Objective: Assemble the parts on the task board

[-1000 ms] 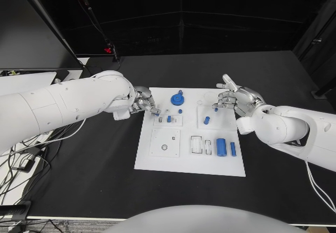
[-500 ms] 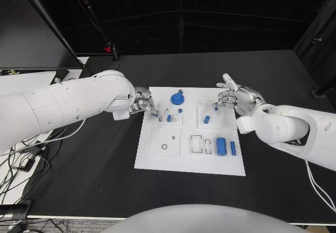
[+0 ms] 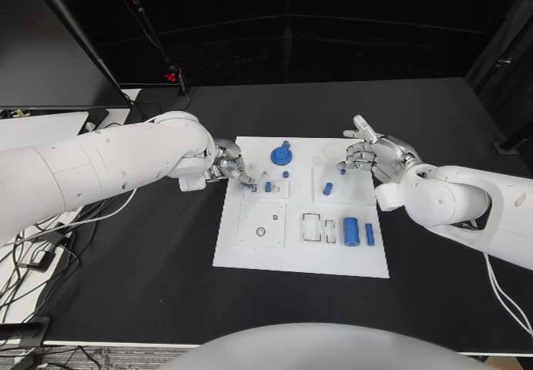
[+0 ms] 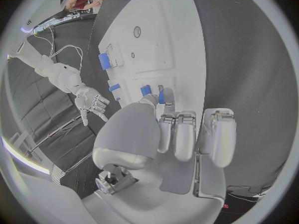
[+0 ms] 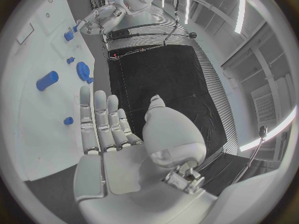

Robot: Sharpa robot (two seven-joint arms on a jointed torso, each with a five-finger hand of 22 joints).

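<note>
Blue small part is pinched in the left hand fingertips, just above the task board on the far half of its left side, long axis roughly upright; seat location under it is hard to tell. Right hand hovers released, fingers apart, beside the board's far edge, holding nothing.

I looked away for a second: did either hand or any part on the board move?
Barely anything changed. The left hand still hovers at the task board edge with a small blue part at its fingertips; the right hand stays raised and open. The blue parts on the board have not moved.
</note>
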